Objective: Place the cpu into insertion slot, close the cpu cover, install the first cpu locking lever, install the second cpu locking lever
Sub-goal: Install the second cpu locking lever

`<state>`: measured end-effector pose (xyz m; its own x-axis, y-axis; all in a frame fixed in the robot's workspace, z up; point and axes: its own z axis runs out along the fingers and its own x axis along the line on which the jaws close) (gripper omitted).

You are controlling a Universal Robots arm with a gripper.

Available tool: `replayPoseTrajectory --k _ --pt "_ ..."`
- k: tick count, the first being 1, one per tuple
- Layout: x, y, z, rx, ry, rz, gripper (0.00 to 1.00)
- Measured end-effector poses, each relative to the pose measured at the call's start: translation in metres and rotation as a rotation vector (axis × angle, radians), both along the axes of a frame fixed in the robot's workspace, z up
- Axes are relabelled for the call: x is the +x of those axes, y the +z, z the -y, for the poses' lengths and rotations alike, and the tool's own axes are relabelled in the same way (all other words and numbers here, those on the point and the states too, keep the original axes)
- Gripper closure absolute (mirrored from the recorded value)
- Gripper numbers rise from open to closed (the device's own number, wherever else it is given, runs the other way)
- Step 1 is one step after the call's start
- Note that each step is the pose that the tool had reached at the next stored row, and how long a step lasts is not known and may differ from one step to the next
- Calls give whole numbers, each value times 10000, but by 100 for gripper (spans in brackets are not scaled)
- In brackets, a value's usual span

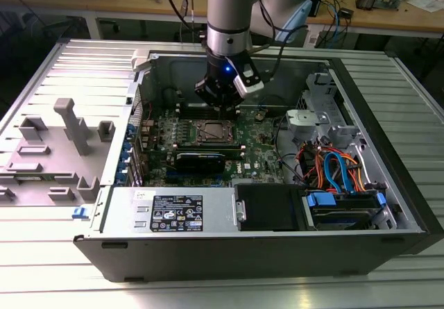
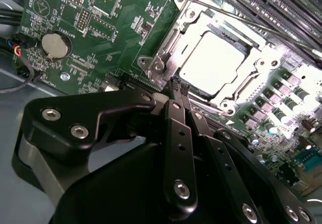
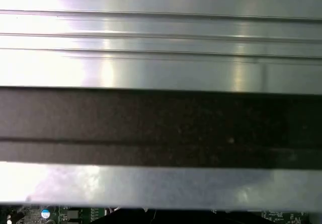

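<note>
An open computer case (image 1: 388, 156) lies on a ribbed metal table (image 1: 388, 281). Inside, the cpu (image 2: 214, 58) sits in the insertion slot (image 2: 261, 63), cover down around it. The gripper (image 2: 177, 87), fingertips pressed together, hovers just beside the slot's corner.

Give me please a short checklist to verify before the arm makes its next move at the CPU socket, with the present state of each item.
1. The cpu sits in the insertion slot: ok, its silver top shows through the frame.
2. The cpu cover is down over the chip: ok, it appears flat around it.
3. Both locking levers are latched: cannot tell.
4. The gripper is at the socket: ok, its tips are at the socket's edge in the second wrist view.
5. The gripper holds nothing: ok, its fingers look shut and empty.
6. The memory sticks beside the socket are untouched: ok.
</note>
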<state>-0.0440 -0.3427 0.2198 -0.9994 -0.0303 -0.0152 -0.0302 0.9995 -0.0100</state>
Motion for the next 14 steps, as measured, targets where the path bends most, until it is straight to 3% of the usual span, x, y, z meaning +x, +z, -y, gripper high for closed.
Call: replayPoseTrajectory --k 4,9,14 --pt "0 0 53 0 0 0 89" --pt "0 0 201 0 0 0 89" --pt "-1 13 237 -1 -2 0 89"
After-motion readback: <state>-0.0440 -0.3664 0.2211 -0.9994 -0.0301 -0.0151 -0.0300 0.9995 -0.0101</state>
